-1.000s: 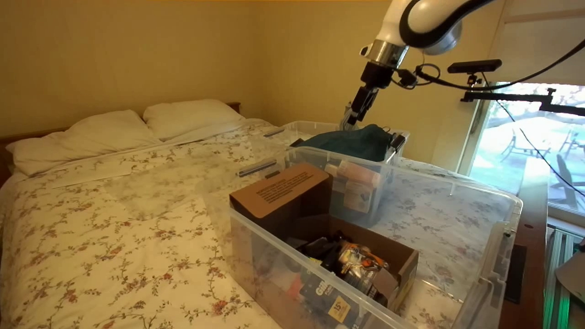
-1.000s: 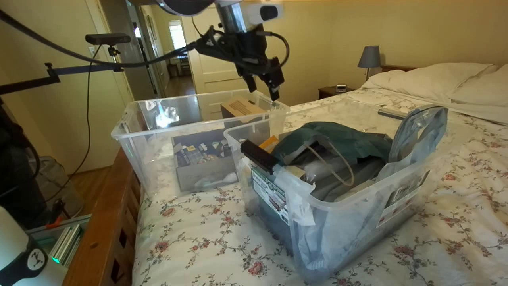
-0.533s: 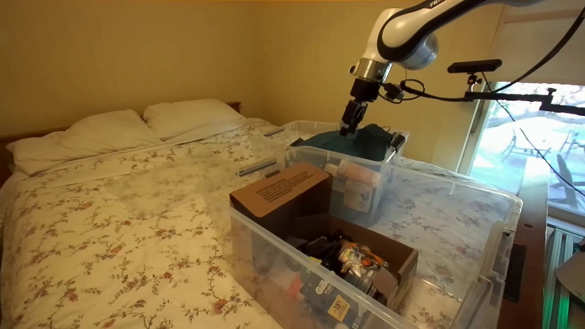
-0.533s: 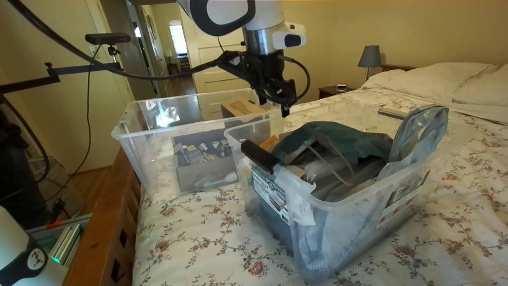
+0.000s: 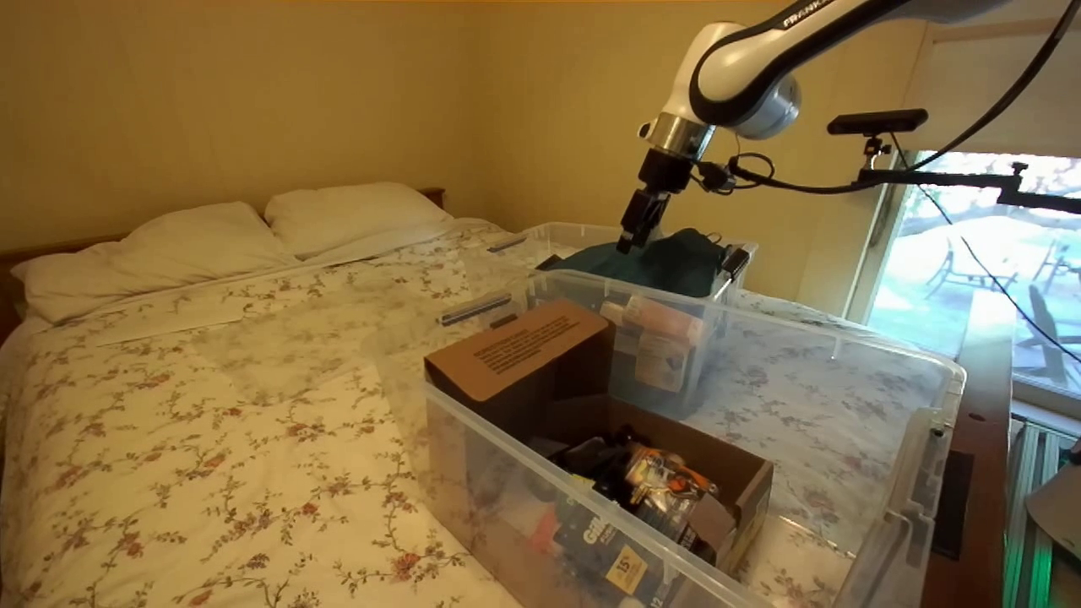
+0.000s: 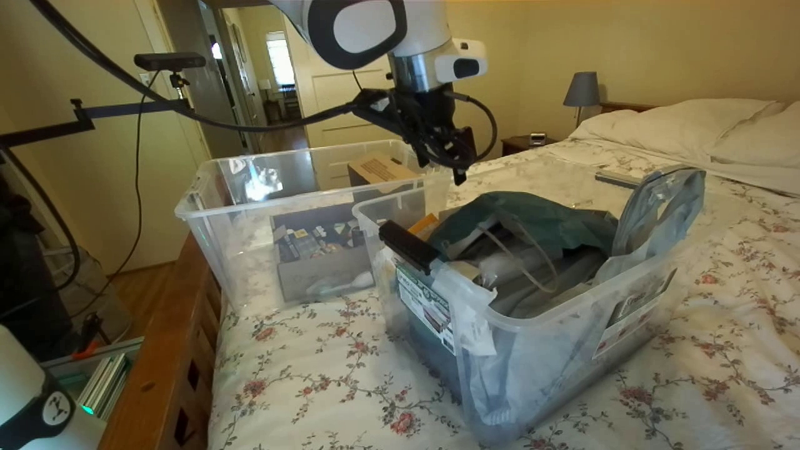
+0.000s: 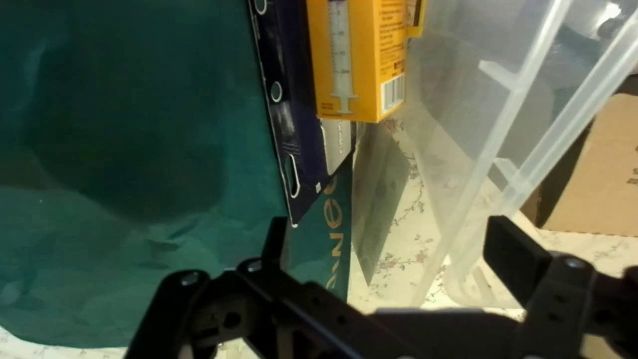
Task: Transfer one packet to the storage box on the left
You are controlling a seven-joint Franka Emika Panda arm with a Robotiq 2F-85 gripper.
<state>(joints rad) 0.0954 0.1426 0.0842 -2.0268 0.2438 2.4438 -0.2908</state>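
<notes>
In the wrist view's upper centre, an orange cardboard carton (image 7: pixel 361 60) (syringe picture (image 7: pixel 342 55), barcode (image 7: pixel 393 94)) partly hides a flat, near-black packet (image 7: pixel 295 122); below, the black gripper (image 7: pixel 386 244) gapes.

Home bedroom (bed (image 5: pixel 253 473), pillows (image 5: pixel 355 221))

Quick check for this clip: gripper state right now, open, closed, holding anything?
Gripper: open, holding nothing; the dark packet is not yet grasped.
</notes>
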